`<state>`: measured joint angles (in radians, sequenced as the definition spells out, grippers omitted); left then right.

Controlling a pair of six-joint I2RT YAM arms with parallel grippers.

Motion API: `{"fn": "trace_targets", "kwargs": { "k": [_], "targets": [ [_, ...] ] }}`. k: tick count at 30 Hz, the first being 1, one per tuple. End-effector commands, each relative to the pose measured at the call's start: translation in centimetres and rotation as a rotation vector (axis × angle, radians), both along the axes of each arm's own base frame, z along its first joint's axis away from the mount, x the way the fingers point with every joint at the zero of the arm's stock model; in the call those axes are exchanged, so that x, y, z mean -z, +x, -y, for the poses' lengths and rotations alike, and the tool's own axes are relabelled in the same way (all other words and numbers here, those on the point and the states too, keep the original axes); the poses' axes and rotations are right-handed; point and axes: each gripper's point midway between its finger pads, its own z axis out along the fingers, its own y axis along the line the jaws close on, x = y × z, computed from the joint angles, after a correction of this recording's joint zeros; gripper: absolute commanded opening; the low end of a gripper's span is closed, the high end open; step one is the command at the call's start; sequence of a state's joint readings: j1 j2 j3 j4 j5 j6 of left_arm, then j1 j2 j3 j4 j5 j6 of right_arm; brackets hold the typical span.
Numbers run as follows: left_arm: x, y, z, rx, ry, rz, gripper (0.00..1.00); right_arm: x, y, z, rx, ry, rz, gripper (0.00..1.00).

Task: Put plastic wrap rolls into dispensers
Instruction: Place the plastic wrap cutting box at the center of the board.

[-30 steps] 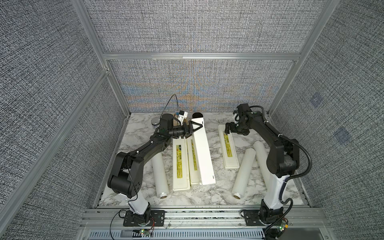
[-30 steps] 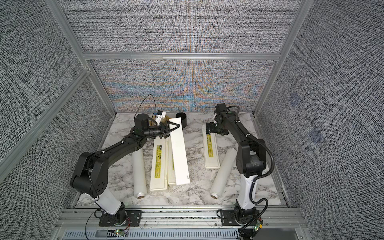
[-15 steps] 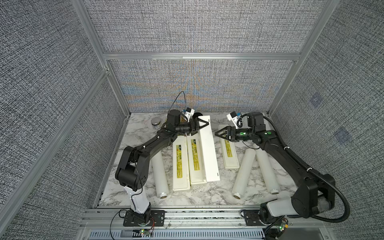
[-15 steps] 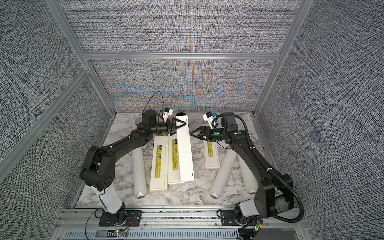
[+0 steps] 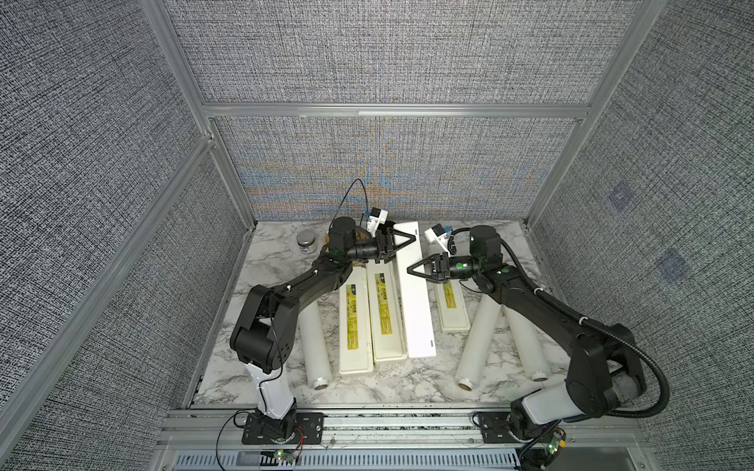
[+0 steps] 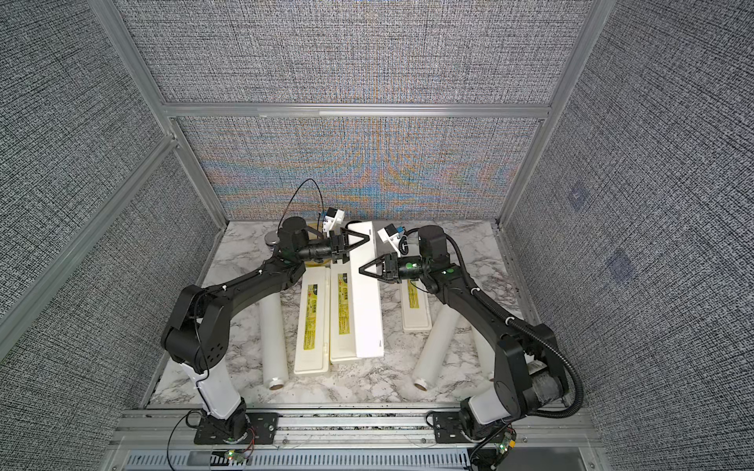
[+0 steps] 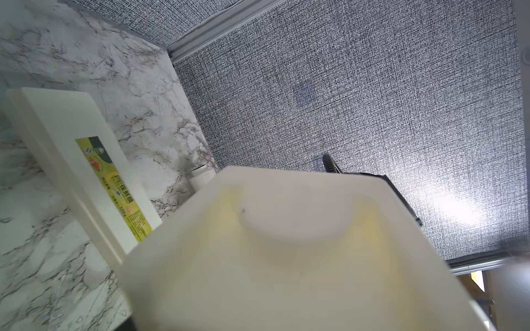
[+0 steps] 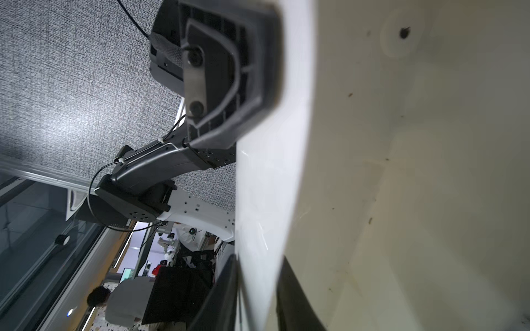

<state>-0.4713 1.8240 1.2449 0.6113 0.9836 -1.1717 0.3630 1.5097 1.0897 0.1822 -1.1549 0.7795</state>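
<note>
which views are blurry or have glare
left wrist: the raised lid right at the lens is badly blurred, a glare patch whitens the wall; right wrist: the same lid is soft up close; both top views: sharp, rainbow moiré on the back wall

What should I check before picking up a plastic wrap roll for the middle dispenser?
1. Right gripper pinch on the middle dispenser's raised half: ok, fingers either side of its edge.
2. Left gripper at that half's far end: ok, jaws straddle it.
3. Roll loaded: not ok, all three plastic wrap rolls lie on the marble table.
4. Arm free to fetch one: not ok, both hold the half.
5. Inside of that dispenser clear: cannot tell, hidden or blurred in every view.
</note>
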Motion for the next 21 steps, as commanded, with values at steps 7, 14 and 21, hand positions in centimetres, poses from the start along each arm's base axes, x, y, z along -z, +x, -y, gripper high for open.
{"fn": "trace_targets", "kwargs": {
  "k": [7, 14, 21],
  "targets": [
    [-3.4, -1.5, -1.0, 0.057, -0.082, 0.080, 1.00, -1.8, 1.7, 1.4, 0.037, 0.096, -0.029, 0.01],
    [-2.7, 0.3, -3.9, -0.052, -0.006, 0.079, 1.00, 0.8, 1.9, 3.9, 0.141, -0.119, -0.022, 0.00],
    [0.6, 0.6, -6.4, -0.156, 0.151, 0.048, 1.00, 6.6, 4.8, 5.2, 0.289, -0.464, -0.083, 0.00]
  ]
}}
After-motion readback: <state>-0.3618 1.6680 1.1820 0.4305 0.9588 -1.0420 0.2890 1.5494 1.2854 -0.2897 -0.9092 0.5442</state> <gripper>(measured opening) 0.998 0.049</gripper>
